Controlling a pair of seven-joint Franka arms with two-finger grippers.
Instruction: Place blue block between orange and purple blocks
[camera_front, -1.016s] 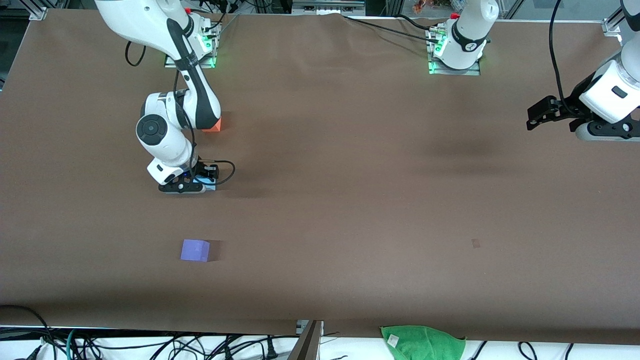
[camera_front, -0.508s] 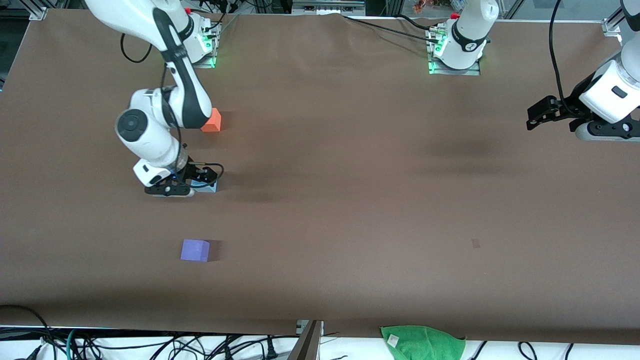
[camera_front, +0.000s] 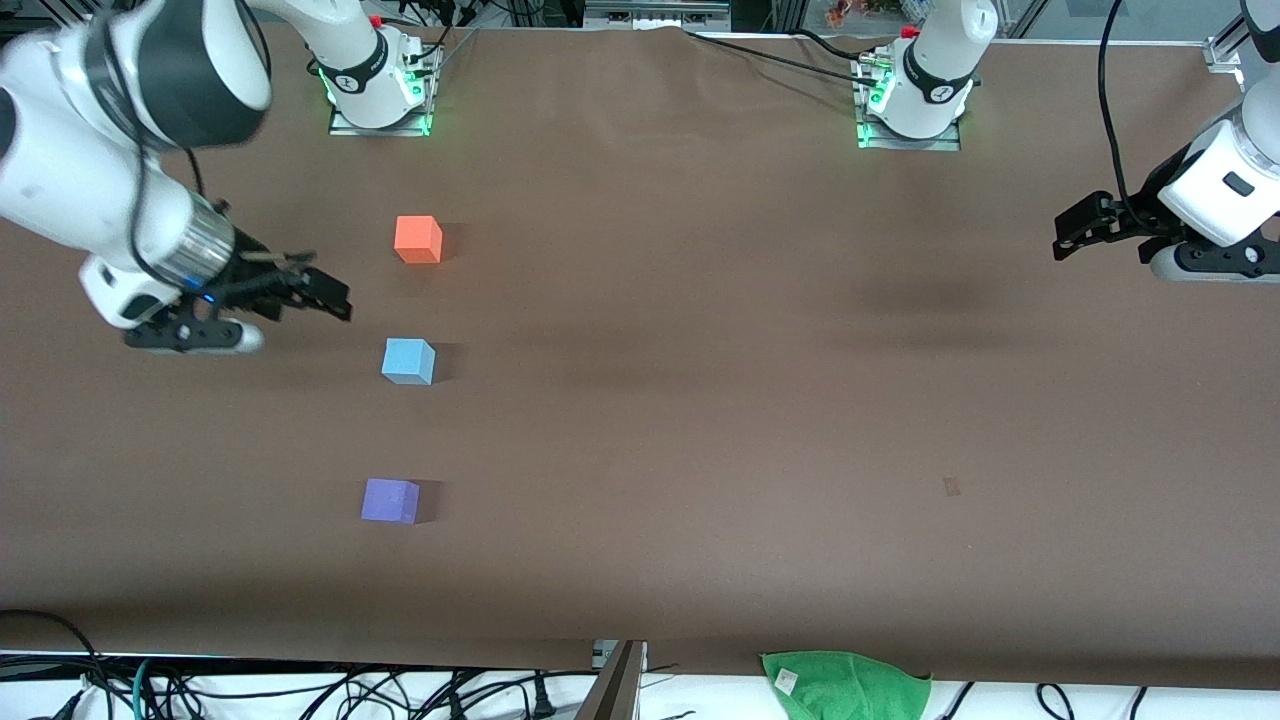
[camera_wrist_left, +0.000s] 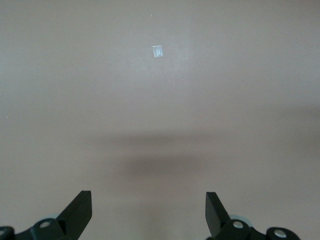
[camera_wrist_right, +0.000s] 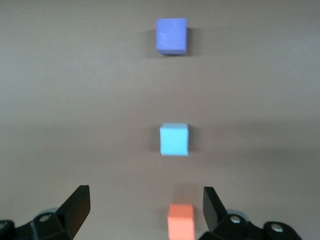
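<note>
Blue block (camera_front: 408, 361): on table (camera_front: 700, 400), between orange block (camera_front: 418, 239) and purple block (camera_front: 390, 500), apart from both. Right gripper (camera_front: 325, 297): jaws spread, empty, near table's right-arm end. Left gripper (camera_front: 1068, 232): jaws spread, empty, waiting at left-arm end.

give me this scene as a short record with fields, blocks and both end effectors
blue block: on the table, standing free between the other two cubes
orange block: farther from the front camera than the blue one
purple block: nearest to the front camera
right end effector: open, empty, in the air beside the row of cubes
left end effector: open, empty, waiting over the left arm's end of the table
green cloth: at the table's near edge
</note>
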